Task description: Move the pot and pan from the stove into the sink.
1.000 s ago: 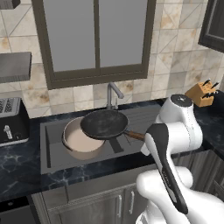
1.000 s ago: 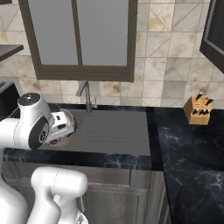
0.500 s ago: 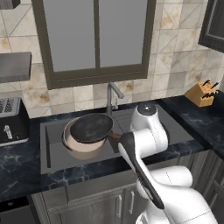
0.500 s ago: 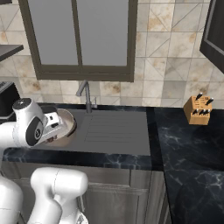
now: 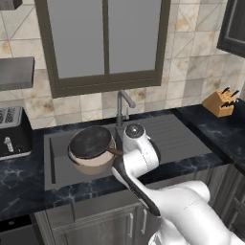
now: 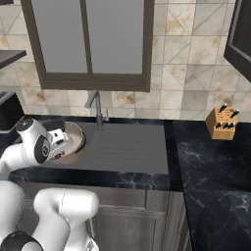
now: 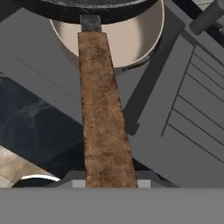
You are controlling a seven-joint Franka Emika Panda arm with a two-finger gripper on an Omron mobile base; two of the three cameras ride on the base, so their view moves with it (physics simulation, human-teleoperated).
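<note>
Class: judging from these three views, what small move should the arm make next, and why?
Probably lower the pan a little and let go: it sits over the pot inside the sink, its handle running back to the gripper.

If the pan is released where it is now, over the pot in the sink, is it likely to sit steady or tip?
The pan appears to overlie the pot, so it would probably perch on the rim rather than drop in. Its long brown handle overhangs the pot's edge, so it could tilt that way. It looks rigid, so no flexing is expected.
</note>
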